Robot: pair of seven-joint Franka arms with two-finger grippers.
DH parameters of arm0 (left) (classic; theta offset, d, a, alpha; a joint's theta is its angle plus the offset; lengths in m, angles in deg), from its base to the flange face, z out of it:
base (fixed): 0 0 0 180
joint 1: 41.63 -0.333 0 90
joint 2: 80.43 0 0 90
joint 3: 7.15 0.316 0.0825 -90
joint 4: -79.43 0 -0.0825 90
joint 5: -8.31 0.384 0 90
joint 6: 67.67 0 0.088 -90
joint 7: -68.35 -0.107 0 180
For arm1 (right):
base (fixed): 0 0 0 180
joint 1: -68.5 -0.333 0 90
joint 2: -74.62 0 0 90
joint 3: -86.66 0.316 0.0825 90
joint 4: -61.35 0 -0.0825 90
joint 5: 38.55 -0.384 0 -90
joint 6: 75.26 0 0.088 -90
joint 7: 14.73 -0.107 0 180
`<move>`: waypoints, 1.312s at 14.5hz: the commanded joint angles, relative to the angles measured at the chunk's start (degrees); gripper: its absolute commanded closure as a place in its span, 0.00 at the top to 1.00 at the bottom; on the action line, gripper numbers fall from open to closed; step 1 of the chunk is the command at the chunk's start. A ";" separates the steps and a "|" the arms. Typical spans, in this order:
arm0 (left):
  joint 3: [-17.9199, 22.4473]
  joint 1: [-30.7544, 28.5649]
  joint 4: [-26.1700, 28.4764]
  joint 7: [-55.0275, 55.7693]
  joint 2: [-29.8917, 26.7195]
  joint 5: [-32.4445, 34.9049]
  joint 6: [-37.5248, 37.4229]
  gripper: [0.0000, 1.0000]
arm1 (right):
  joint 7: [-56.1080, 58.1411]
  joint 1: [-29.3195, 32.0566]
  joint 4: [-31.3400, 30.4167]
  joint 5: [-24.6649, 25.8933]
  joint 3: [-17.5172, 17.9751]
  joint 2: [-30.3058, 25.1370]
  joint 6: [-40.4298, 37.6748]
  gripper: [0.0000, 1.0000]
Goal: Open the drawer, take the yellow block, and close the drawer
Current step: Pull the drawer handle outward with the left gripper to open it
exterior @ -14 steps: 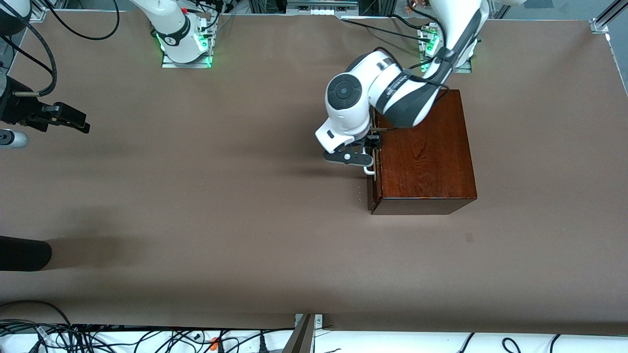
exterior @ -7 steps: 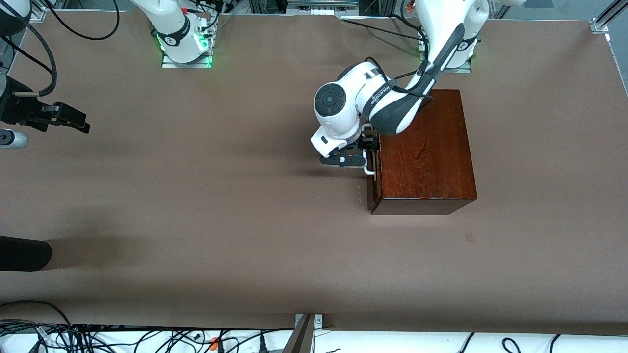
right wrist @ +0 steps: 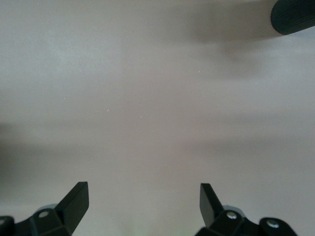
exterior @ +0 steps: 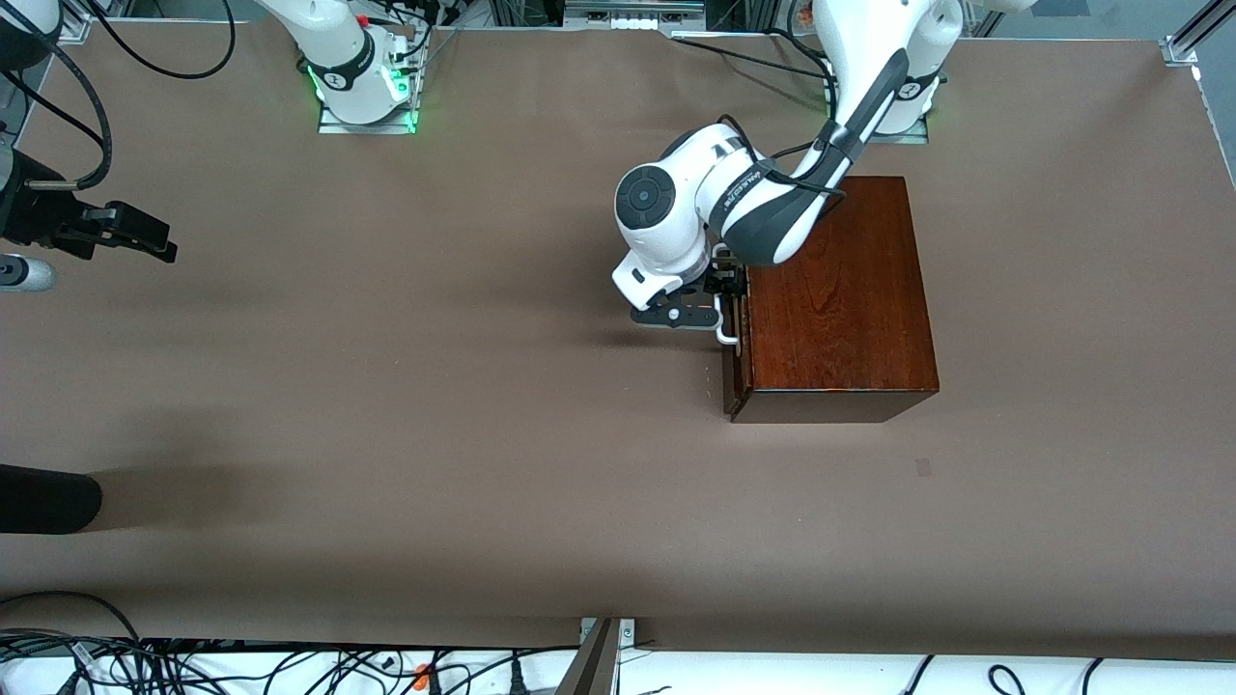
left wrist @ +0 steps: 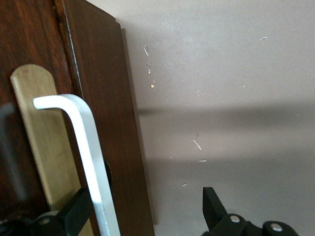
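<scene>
The glossy dark reddish-brown box (exterior: 840,299) stands toward the left arm's end of the table. Its drawer (exterior: 731,372) looks pushed in, the dark front (left wrist: 106,98) facing the right arm's end. My left gripper (exterior: 731,294) (left wrist: 145,214) is at the white U-shaped handle (exterior: 726,334) (left wrist: 86,147). It is open, one finger (left wrist: 76,211) between the handle and the drawer front, the other (left wrist: 212,204) out over the table. The yellow block is hidden. My right gripper (exterior: 159,246) (right wrist: 142,199) waits open over bare table at the right arm's end.
A black rounded object (exterior: 48,497) (right wrist: 295,14) lies at the table's edge at the right arm's end, nearer the front camera than the right gripper. Cables (exterior: 193,661) run along the near edge. Brown table (exterior: 435,405) stretches between the box and the right gripper.
The left arm's wrist has swung toward the right arm's end and settled, the gripper staying at the handle. The drawer and the right arm have not moved.
</scene>
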 commanded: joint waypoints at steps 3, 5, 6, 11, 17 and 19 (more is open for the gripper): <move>0.30 2.19 0.60 4.76 1.78 1.82 1.63 1.00 | 0.54 0.67 -0.45 0.54 0.68 -0.34 0.40 1.00; 0.21 2.54 0.33 5.20 1.96 1.73 2.59 1.00 | 0.54 0.67 -0.45 0.54 0.76 -0.34 0.40 1.00; 0.12 2.63 0.16 5.46 1.96 1.73 3.03 1.00 | 0.54 0.67 -0.45 0.54 0.68 -0.34 0.40 1.00; -0.14 3.59 -0.54 7.57 1.96 0.59 6.46 1.00 | 0.54 0.67 -0.45 0.54 0.76 -0.34 0.40 1.00; -0.14 5.27 -3.62 8.89 3.72 -3.81 11.47 1.00 | 0.54 0.67 -0.45 0.54 0.68 -0.17 0.40 1.00; -0.14 6.40 -5.72 8.98 4.94 -3.98 11.47 1.00 | 0.54 0.67 -0.45 0.54 0.76 -0.17 0.40 1.00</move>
